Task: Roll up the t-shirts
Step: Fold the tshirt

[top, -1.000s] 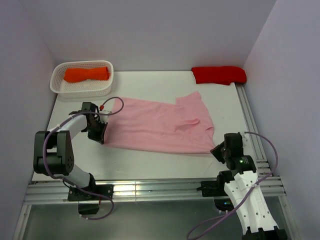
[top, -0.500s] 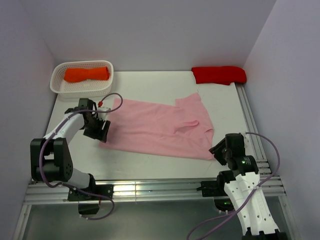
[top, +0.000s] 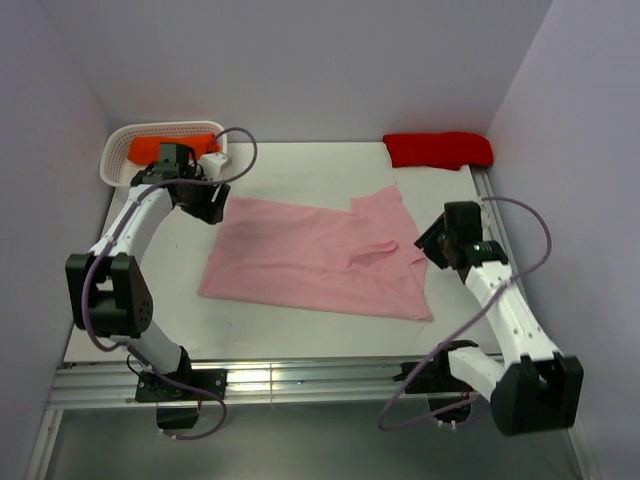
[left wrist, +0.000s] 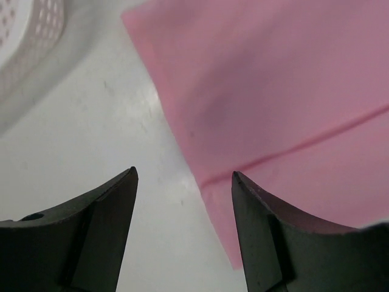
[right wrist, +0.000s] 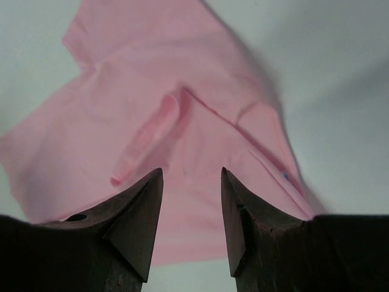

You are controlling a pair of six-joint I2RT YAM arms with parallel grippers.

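Across the middle of the tabletop (top: 300,170) lies the light pink t-shirt (top: 300,260). It appears folded into a long band, with a sleeve flap poking toward the far right corner and a raised crease near its right end. My left hand (top: 207,200) hovers over the shirt's far left corner, fingers apart and holding nothing, just beside the white basket (top: 113,165) that carries the orange bundle (top: 150,150). My right hand (top: 438,240) hangs above the shirt's right edge, fingers likewise apart and empty. The red bundle (top: 438,150) sits in the far right corner. I judge that no rolling has begun. My worry is the layered cloth: a pinch could catch only the top sheet, and the roll would skew or unravel. That crease could bulk up one side, and the left hand, this close to the basket, could nudge it.
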